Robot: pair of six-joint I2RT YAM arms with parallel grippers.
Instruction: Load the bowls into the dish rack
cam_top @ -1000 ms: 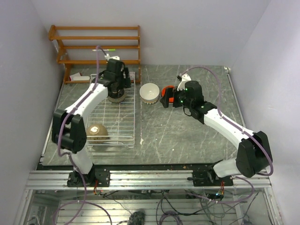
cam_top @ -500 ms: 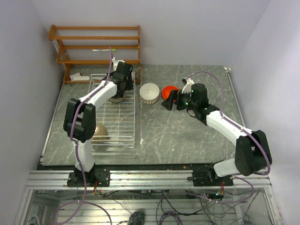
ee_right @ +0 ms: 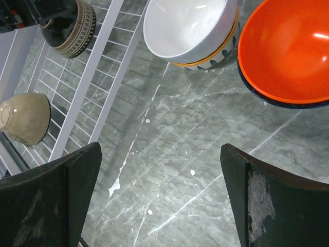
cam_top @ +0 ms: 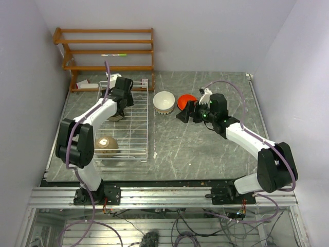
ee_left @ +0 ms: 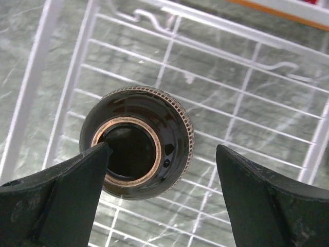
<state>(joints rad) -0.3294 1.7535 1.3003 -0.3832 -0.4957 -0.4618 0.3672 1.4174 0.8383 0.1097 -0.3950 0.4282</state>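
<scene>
The white wire dish rack lies on the left of the table. A glossy black-brown bowl sits upside down in its far end, and a tan bowl lies in its near end. My left gripper hangs open above the black bowl, holding nothing. A white bowl with a blue pattern and an orange-red bowl stand on the table right of the rack. My right gripper is open and empty over bare table, just short of these two bowls.
A brown wooden slatted shelf stands at the back left against the wall. Small white chips lie on the grey marbled table by the rack's near right corner. Walls close in on the left and right.
My left gripper has come down and swung left over the rack's far end. My right gripper has barely moved by the orange-red bowl, which is still partly hidden from above.
</scene>
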